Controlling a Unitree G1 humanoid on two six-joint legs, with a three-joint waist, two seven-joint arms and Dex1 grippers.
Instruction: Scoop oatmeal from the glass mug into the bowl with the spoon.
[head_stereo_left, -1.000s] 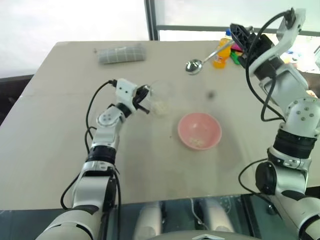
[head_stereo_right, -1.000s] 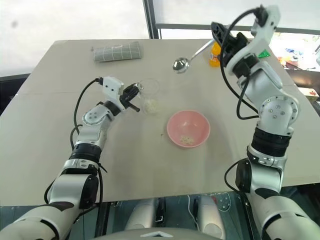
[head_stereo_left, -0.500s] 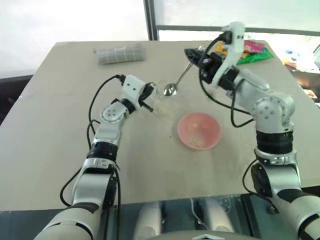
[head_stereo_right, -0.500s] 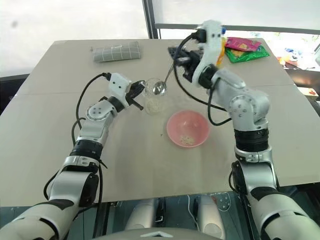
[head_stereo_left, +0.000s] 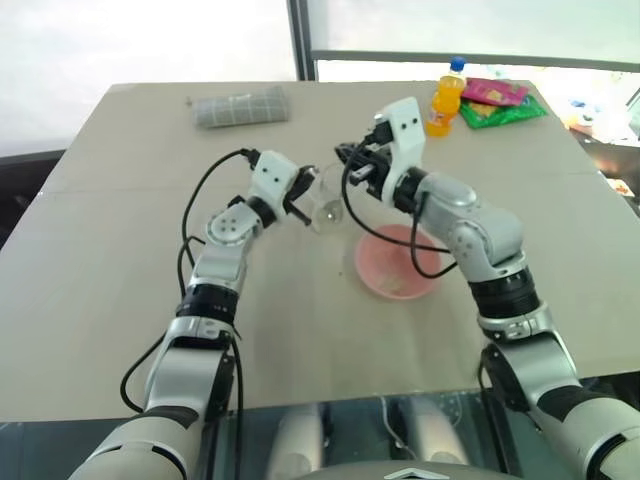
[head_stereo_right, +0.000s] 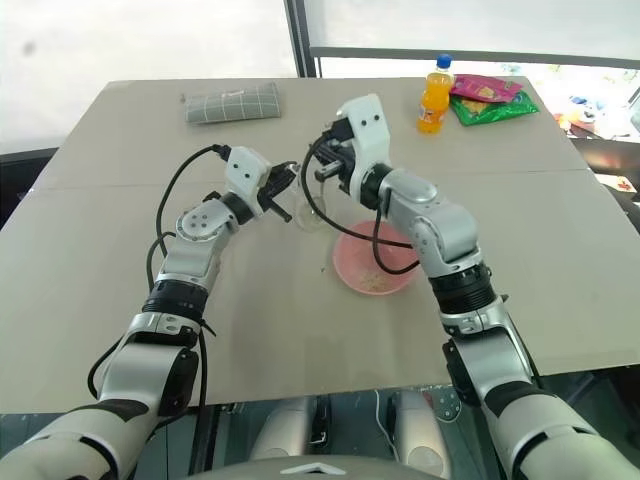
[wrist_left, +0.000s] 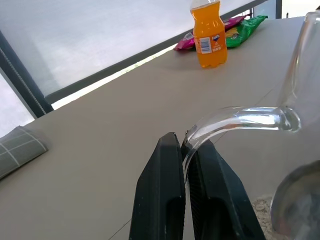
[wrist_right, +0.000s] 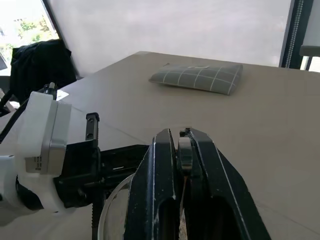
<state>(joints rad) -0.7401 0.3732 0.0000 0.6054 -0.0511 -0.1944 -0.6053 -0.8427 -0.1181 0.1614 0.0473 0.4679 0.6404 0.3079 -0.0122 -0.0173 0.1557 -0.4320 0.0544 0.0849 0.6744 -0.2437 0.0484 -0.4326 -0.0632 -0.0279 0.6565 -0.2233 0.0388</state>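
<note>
The glass mug (head_stereo_left: 325, 200) stands on the table left of the pink bowl (head_stereo_left: 383, 262), tilted a little. My left gripper (wrist_left: 182, 142) is shut on its thin handle (wrist_left: 240, 117). Pale oatmeal (wrist_left: 260, 206) lies at the mug's bottom. My right gripper (head_stereo_left: 350, 166) hovers just above the mug, shut on the spoon's handle (wrist_right: 184, 150). The spoon slants down from it and its head (wrist_left: 295, 210) is inside the mug. More oat flakes (head_stereo_right: 375, 283) lie in the bowl. The right forearm crosses over the bowl's far rim.
An orange drink bottle (head_stereo_left: 443, 97) and coloured snack packets (head_stereo_left: 497, 100) sit at the table's far right. A grey checked cloth (head_stereo_left: 240, 105) lies at the far left. The table's near edge runs below the bowl.
My right arm swung down and to the left from the far right corner, carrying the spoon to the mug; the spoon's head now dips into it. The left gripper kept its hold on the handle.
</note>
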